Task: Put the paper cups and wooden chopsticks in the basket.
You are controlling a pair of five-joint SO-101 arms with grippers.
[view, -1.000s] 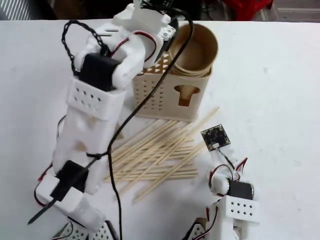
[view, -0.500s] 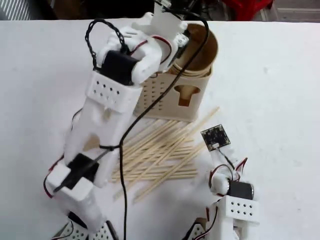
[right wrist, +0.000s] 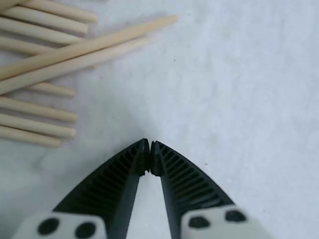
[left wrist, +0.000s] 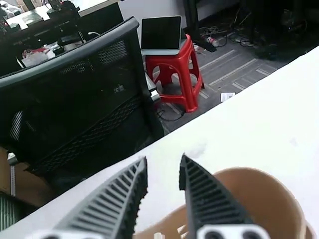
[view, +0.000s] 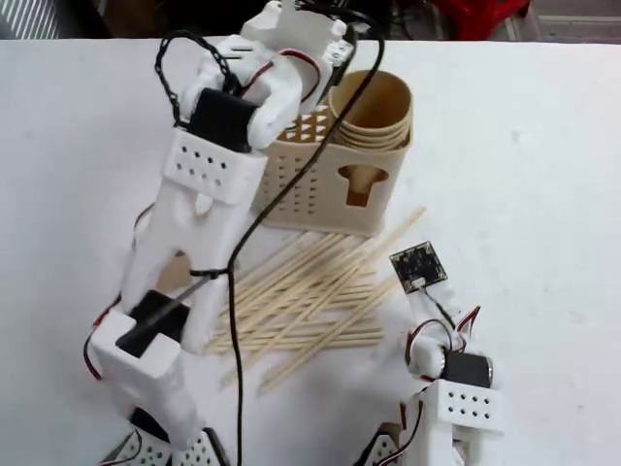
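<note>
1. Worktop [view: 524, 146]: white, plain, spanning the high view.
2. Basket [view: 310, 189]: cream, perforated, upper centre; stacked paper cups [view: 374, 112] stood in its right end.
3. Wooden chopsticks [view: 310, 296]: loose heap on the worktop, centre, just below the basket.
4. Left hand [left wrist: 163, 169]: fingers parted, empty, above the cups.
5. Right hand [right wrist: 149, 149]: closed, empty, over bare worktop near chopstick ends.
6. Room: black mesh chair [left wrist: 75, 104] and red stool [left wrist: 174, 79] beyond the worktop's edge.

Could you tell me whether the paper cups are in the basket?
In: the stacked paper cups stand upright inside the basket, at one end.
</note>
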